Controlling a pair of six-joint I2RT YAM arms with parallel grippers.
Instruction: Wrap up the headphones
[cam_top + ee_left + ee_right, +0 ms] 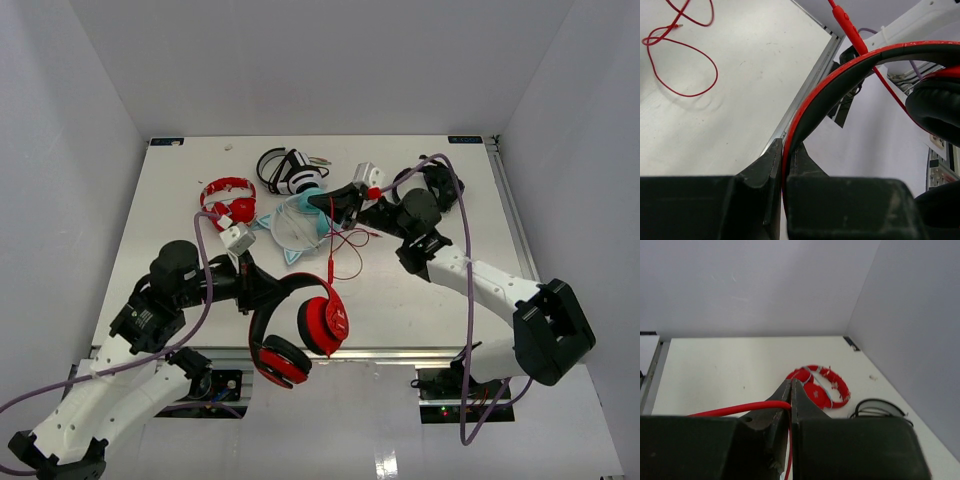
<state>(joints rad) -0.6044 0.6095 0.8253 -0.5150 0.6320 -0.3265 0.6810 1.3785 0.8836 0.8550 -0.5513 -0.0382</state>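
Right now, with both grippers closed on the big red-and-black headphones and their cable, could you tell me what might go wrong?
1. The headphones hang past the near edge of the table, held only at the headband by the left gripper; a slip would likely drop them.
2. The red cable, pinched by the right gripper, loops beside the light-blue headset; pulling may snag it.

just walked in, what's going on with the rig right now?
Left gripper is shut on the headband of the headphones, holding them at the table's near edge. Right gripper is shut on their red cable, farther back. The cable lies in loose loops, not yet wrapped.
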